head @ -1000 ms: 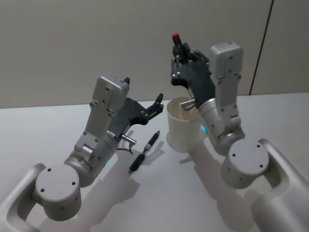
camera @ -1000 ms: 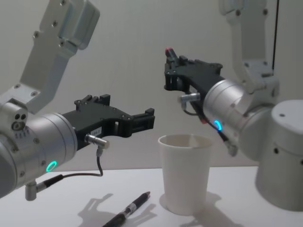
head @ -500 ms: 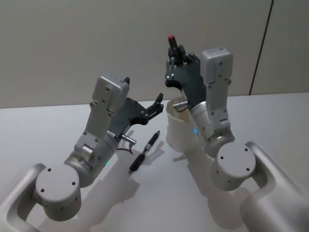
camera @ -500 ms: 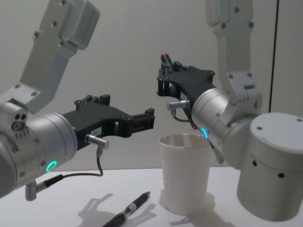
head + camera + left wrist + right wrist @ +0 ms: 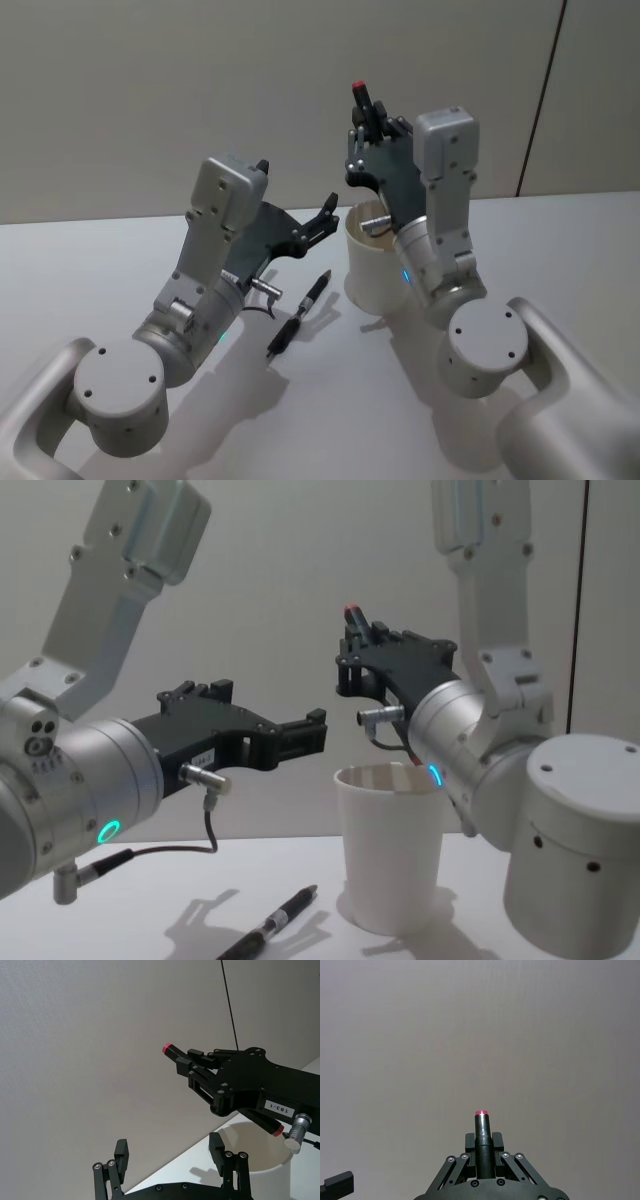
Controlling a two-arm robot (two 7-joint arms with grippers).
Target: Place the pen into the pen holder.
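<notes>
A red-capped dark pen (image 5: 362, 100) is held slanted in my right gripper (image 5: 368, 120), whose fingers are shut on it above the pen holder (image 5: 372, 272), a white paper cup. From the left wrist view, the pen (image 5: 171, 1051) runs through the right gripper (image 5: 194, 1061) and its lower red end hangs over the cup's (image 5: 267, 1185) mouth. A second, black pen (image 5: 300, 314) lies on the table left of the cup. My left gripper (image 5: 168, 1144) hovers open above that pen, holding nothing.
The white table (image 5: 120, 260) stretches to the left and in front of the cup (image 5: 390, 855). A plain grey wall (image 5: 150, 80) stands close behind, with a dark vertical seam (image 5: 545, 90) at the right.
My right arm has come down slightly, keeping the held pen over the cup. The left arm and the black pen have not moved.
</notes>
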